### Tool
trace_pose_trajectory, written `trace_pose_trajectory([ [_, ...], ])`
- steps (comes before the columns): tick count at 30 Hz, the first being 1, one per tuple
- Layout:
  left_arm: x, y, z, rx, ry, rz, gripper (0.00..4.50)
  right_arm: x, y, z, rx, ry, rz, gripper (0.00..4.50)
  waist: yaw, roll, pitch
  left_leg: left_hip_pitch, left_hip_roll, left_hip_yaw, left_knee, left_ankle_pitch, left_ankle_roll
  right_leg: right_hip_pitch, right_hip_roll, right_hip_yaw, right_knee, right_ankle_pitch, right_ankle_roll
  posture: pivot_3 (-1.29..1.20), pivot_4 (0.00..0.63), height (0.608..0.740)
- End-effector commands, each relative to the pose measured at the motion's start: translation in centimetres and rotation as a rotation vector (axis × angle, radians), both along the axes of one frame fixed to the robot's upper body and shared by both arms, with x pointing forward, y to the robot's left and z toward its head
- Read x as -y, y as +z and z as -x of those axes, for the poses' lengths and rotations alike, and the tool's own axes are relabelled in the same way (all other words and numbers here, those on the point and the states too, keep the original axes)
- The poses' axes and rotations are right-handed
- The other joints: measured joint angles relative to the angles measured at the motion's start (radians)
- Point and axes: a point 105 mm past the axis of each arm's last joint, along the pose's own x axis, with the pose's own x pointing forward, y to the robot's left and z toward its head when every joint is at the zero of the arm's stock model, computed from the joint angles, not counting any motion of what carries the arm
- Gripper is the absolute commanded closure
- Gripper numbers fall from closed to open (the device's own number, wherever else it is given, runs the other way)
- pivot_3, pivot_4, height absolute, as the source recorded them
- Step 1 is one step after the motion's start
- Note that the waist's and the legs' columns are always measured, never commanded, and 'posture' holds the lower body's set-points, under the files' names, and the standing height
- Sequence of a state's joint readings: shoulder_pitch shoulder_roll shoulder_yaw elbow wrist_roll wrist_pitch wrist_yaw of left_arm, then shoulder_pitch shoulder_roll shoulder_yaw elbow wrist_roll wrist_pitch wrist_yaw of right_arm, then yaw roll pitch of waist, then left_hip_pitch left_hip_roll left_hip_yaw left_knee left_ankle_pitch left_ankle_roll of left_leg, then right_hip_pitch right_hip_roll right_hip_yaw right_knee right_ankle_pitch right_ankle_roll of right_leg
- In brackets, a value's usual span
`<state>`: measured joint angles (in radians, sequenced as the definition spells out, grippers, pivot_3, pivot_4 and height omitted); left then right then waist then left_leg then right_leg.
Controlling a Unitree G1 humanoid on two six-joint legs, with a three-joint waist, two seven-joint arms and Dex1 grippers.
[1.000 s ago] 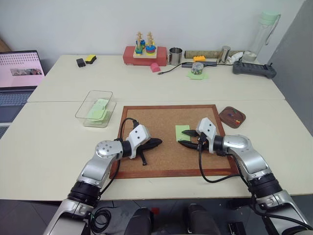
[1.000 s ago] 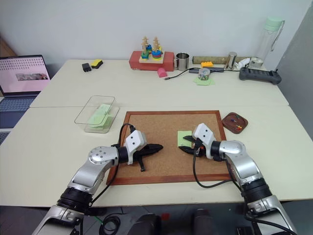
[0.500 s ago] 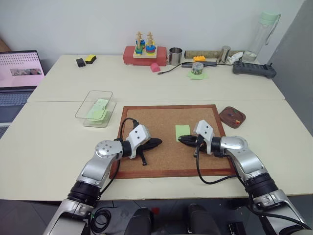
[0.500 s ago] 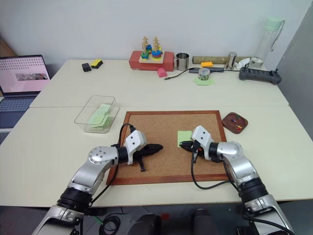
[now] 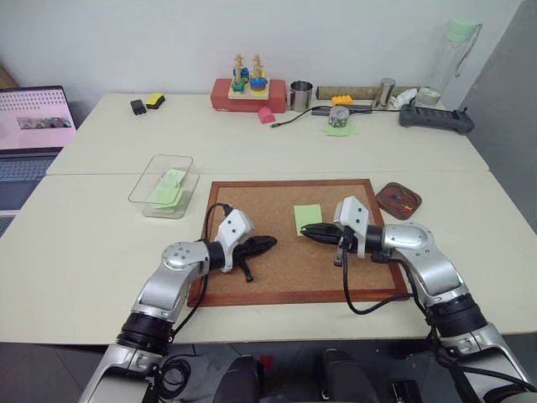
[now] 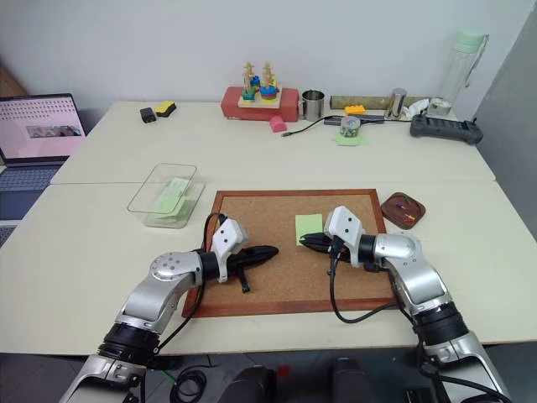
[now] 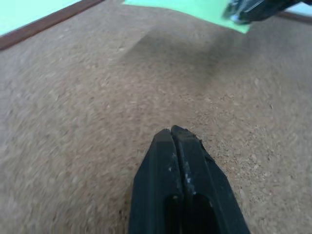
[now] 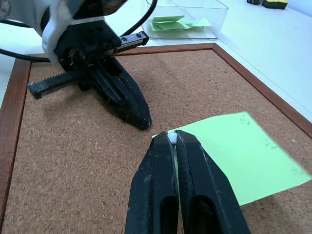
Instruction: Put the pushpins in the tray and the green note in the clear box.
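Now the right hand [image 8: 171, 139] has snapped its fingers together on the near corner of the green note [image 6: 309, 227], after standing open over the paper a second ago, and it has lifted a touch: the note has shifted on the cork board [image 5: 252, 290] and, in the left wrist view, appears to hang just clear of the cork with a soft shadow beneath it. That looks like a good pinch, so the note step seems under way and the carry to the box is what remains. Beside it, the left hand [image 7: 173, 132] lies low on the cork, fingers clenched on nothing, its tip pointing toward the note and a short way from it, waiting. Further out to the left, on the bench just off the board's far left corner, sits the clear box [image 5: 145, 195], already with pale green paper inside, so the left hand can take the note from the right hand and carry it there on its own side. Off the board's far right corner the tray [image 6: 392, 201] rests with small coloured bits in it, which I judge to be the pushpins [image 6: 407, 215]; they are too small to count, but that half looks done.
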<state>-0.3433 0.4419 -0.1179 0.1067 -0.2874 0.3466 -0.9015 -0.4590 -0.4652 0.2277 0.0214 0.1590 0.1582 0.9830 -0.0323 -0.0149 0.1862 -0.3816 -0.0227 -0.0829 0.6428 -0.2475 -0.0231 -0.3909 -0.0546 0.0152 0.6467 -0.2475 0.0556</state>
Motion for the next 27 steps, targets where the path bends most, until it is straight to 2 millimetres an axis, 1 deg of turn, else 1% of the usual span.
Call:
trace_pose_trajectory([
  [1,-0.4,3.0,0.5,-0.078,0.014,0.181,3.76,-0.4,1.7,0.5,0.177,0.059,0.069,4.5,0.0,0.0,0.001,0.0,0.0,0.0,0.0,0.0,0.0,0.0,0.0,0.0,0.0,0.0,0.0,0.0,0.15,0.74],
  [2,-0.6,3.3,0.8,-0.103,0.008,0.205,3.65,-0.4,1.7,0.5,0.202,0.063,0.085,4.5,0.001,0.0,0.001,-0.001,0.0,0.0,0.0,0.0,0.0,0.0,0.0,0.0,0.0,0.0,0.0,0.0,0.15,0.74],
  [4,-0.9,4.2,1.4,-0.188,0.011,0.32,3.27,-0.5,2.1,0.5,0.278,0.08,0.12,4.5,0.001,-0.001,0.001,-0.001,0.0,0.0,0.0,0.0,0.0,-0.001,0.0,0.0,0.0,0.0,0.0,0.0,0.15,0.74],
  [7,-0.7,5.1,2.1,-0.269,-0.006,0.433,2.71,-0.6,2.4,0.6,0.356,0.102,0.154,4.5,0.0,-0.001,0.001,-0.001,0.0,0.0,0.0,0.0,0.0,-0.001,0.0,0.0,0.0,0.0,0.0,0.0,0.15,0.74],
  [9,-0.3,5.4,2.2,-0.311,-0.003,0.503,2.45,-0.7,2.7,0.7,0.414,0.121,0.171,4.5,0.001,-0.001,0.001,-0.001,0.0,0.0,0.0,0.0,0.0,0.0,0.0,0.0,0.0,0.0,0.0,0.0,0.15,0.74],
  [12,0.6,5.7,2.2,-0.347,0.006,0.573,1.81,-1.1,3.3,0.9,0.491,0.152,0.186,4.5,0.002,-0.001,0.001,-0.001,0.0,-0.001,0.0,0.0,0.0,0.0,-0.001,0.0,-0.001,0.0,0.0,0.0,0.15,0.74],
  [15,1.7,6.1,2.0,-0.365,0.009,0.633,1.2,-1.5,3.8,1.2,0.555,0.19,0.198,4.5,0.003,-0.001,0.001,-0.001,0.0,-0.001,0.0,0.0,-0.001,0.0,-0.001,0.0,-0.001,0.002,-0.004,0.0,0.15,0.74],
  [22,2.7,7.6,1.3,-0.359,-0.005,0.711,1.2,-2.1,3.7,2.1,0.609,0.25,0.215,4.5,0.004,-0.002,0.001,-0.001,-0.001,-0.001,0.001,0.0,-0.001,0.0,-0.001,0.0,-0.001,0.002,-0.004,0.0,0.15,0.74],
  [25,3.1,7.9,1.2,-0.363,-0.015,0.727,1.2,-2.2,3.6,2.3,0.625,0.266,0.22,4.5,0.003,-0.002,0.001,-0.001,-0.001,0.0,0.001,0.0,-0.001,0.0,-0.001,0.001,-0.001,0.002,-0.004,0.0,0.15,0.74],
  [27,3.3,7.8,1.0,-0.369,-0.015,0.731,1.48,-2.3,3.6,2.4,0.633,0.273,0.221,4.5,0.003,-0.002,0.001,-0.001,-0.001,0.0,0.001,0.0,-0.001,0.0,-0.001,0.001,-0.001,0.002,-0.004,0.0,0.15,0.74],
])
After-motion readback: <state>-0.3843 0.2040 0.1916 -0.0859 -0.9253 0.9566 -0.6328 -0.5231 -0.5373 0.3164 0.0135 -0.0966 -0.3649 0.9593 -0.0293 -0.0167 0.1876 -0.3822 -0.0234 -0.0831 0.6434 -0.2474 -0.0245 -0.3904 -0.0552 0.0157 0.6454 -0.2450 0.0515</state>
